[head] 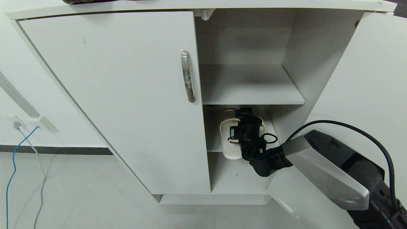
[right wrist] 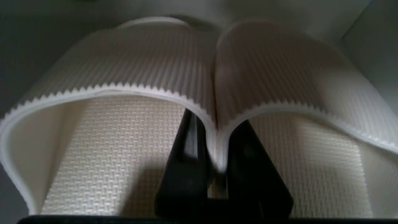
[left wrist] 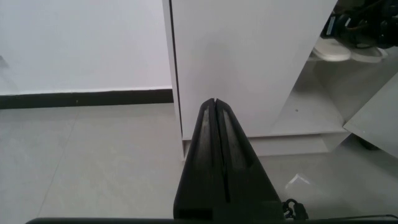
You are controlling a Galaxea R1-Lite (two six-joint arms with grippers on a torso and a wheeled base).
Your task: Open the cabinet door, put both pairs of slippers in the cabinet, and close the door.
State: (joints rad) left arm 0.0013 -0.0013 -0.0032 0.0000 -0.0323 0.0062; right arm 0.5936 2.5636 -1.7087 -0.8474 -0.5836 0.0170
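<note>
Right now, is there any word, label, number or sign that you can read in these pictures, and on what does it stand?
None can be read.
The cabinet door, its handle and the white slippers bear no visible print.
The wall socket is too small to tell.

Wall sockets [head: 43,124] — sitting low on the white wall [head: 71,133], below a slanting cable duct [head: 17,97]. Blue cable [head: 12,165] and grey cable [head: 42,178] are trailing from them onto pale floor tiles [head: 89,200]. Black skirting [head: 54,149] — running along the wall's foot.
</note>
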